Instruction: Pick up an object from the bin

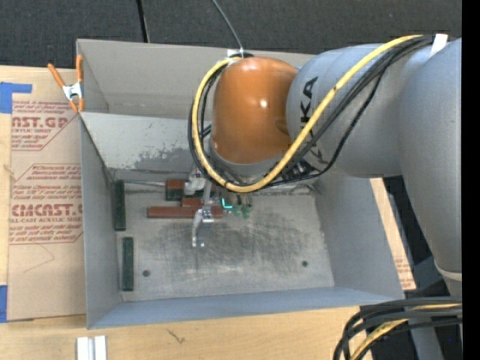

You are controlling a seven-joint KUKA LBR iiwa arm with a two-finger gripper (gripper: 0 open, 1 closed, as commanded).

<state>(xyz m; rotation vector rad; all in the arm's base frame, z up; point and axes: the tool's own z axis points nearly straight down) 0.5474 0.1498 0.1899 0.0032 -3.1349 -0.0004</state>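
My gripper (198, 235) hangs low over the middle of the bin floor, under the orange wrist cover. A long flat brown bar (171, 212) lies on the floor just left of it, its right end reaching up against the gripper. A shorter dark brown block (175, 189) sits a little farther back, beside the gripper's upper part. I see nothing held in the gripper.
Two dark green strips lie along the bin's left wall, one (118, 205) farther back and one (127, 262) nearer the front. The arm and its cables cover the back right of the bin. Bare grey floor spreads to the right and front of the gripper.
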